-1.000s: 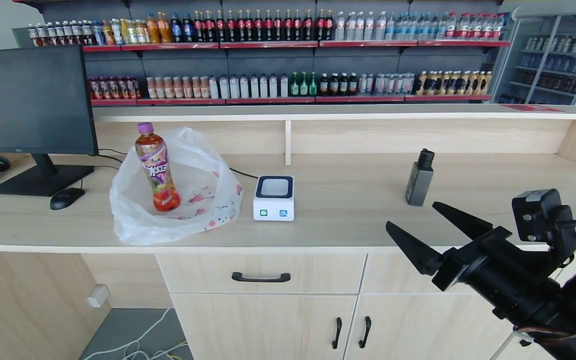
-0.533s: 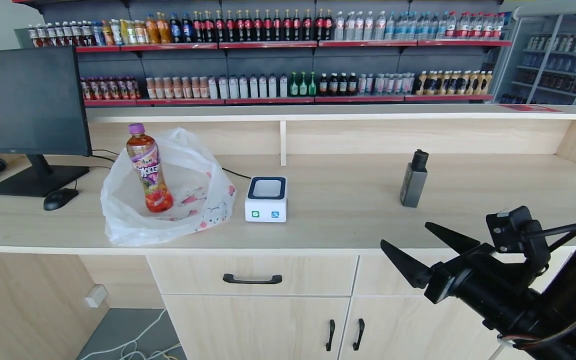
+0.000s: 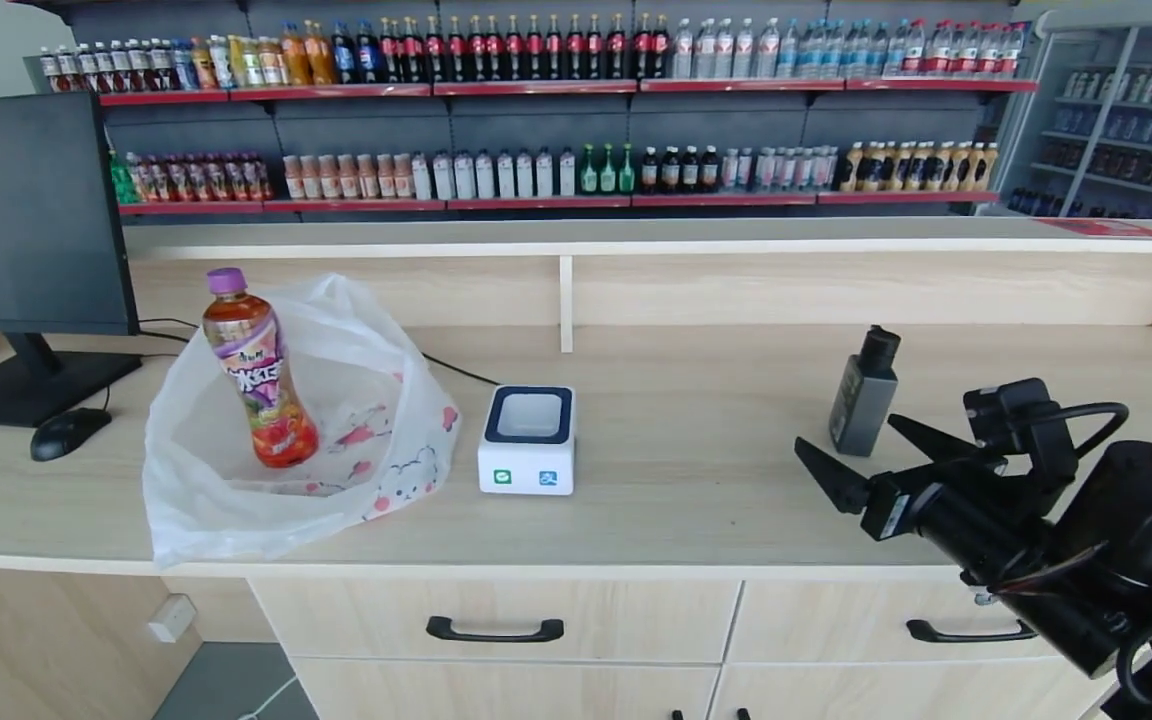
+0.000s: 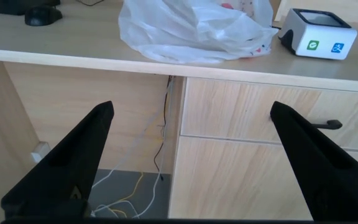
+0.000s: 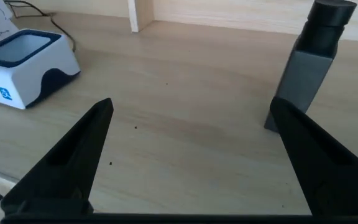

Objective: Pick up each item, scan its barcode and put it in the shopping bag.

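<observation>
**Risk: grey bottle tipped on approach**

Right gripper (image 5: pixel 191 107) is spread wide and empty, low over the pale wooden counter (image 3: pixel 696 480). The tall grey rectangular bottle with black cap (image 3: pixel 864 395) stands upright just ahead, in line with one finger rather than between both. It is well apart from the white box scanner (image 3: pixel 528 440) and the white plastic shopping bag (image 3: pixel 376 450). A straight advance would likely knock the bottle over. Left gripper (image 4: pixel 191 109) is spread and empty in front of the counter edge.

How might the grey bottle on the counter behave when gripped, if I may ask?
The grey bottle stands tall on a narrow base, so a nudge would probably tip it. Its flat sides look rigid, likely giving firm grip.
</observation>
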`<state>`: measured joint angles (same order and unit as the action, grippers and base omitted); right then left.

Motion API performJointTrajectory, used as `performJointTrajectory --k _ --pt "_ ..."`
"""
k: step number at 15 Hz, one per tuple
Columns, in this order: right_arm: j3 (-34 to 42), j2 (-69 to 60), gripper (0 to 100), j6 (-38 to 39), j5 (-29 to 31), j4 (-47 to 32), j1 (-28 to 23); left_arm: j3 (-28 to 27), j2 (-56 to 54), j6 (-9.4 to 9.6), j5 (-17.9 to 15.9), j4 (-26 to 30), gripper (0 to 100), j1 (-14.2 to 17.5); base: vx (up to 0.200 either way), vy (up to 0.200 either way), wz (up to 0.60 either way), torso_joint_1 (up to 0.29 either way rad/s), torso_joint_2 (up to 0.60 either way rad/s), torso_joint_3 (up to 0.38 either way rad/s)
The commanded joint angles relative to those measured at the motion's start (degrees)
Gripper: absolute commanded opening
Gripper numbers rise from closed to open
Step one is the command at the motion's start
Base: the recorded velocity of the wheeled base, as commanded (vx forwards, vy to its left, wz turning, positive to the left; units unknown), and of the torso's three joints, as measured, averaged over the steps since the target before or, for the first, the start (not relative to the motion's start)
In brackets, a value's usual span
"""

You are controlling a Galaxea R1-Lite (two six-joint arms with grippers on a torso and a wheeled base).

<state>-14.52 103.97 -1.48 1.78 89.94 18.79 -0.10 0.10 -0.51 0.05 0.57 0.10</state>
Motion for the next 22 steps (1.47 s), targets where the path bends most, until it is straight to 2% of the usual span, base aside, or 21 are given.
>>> performJointTrajectory --k 1,4,9,22 --pt "-1.92 2.11 100 -0.90 -0.29 0.06 -4.11 0.01 -0.01 0.16 -0.05 -0.05 100 -0.01 0.000 0.000 0.00 0.000 0.00 0.000" --pt "-2.62 3.96 100 -0.11 -1.08 0.06 -7.45 0.01 -0.01 0.16 -0.05 -0.05 100 -0.01 0.000 0.000 0.00 0.000 0.00 0.000" --pt "-2.80 2.20 100 -0.11 -1.08 0.06 -7.45 0.01 -0.01 0.07 -0.05 -0.05 100 -0.01 0.000 0.000 0.00 0.000 0.00 0.000" --pt "-1.65 1.67 100 -0.81 -1.25 0.06 -7.01 0.01 -0.01 0.07 -0.05 -0.05 100 -0.01 0.000 -0.200 0.00 0.003 0.00 0.002"
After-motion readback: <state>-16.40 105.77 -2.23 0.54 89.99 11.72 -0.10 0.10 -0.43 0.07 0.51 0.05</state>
